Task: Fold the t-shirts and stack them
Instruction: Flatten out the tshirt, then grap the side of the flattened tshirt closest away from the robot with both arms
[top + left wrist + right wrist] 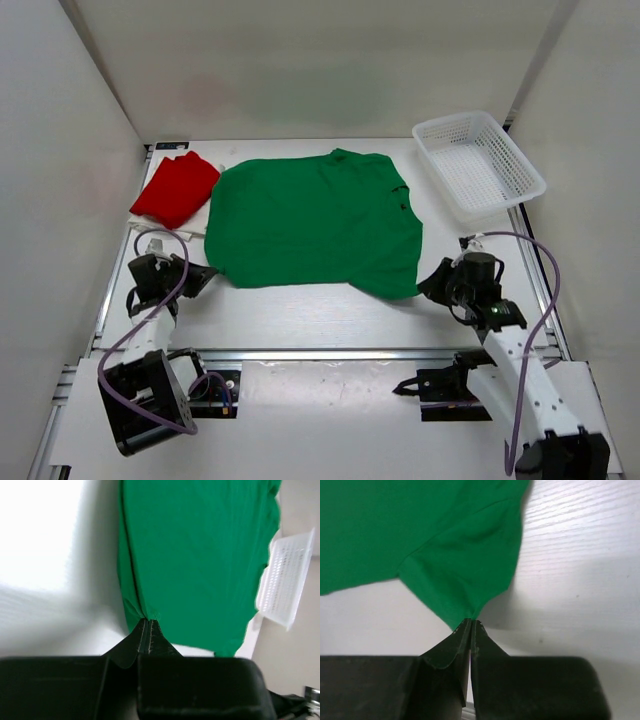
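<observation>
Green cloth filled the middle of the top view, where the green t-shirt [315,220] lay spread flat on the white table [300,325]. The red t-shirt [175,188] sat as a compact folded bundle at the upper left, just beside the green one's edge, and a white mesh basket [517,148] stood at the upper right. A white t-shirt showed under the red one in the top view. The left gripper [208,272] sat at the green t-shirt's lower left corner and the right gripper [424,284] at its lower right corner, probably so that the near edge could be lifted evenly and carried over for a fold without the cloth sagging on one side. In the left wrist view, the left gripper [149,622] had its jaws pressed together on a small pinch of the green t-shirt [200,555], which gathered into a peak at the tips and fanned out toward the top of the frame. The basket [285,580] appeared at the right edge. In the right wrist view, the right gripper [471,622] was likewise clamped on a corner of the green t-shirt [420,530]. The cloth rose from the tips in a narrow drawn tongue, which suggested the corner was pulled slightly taut, with bare table [580,555] to the right. Gripping at the very corners seemed meant to leave the body of the green t-shirt undisturbed.
</observation>
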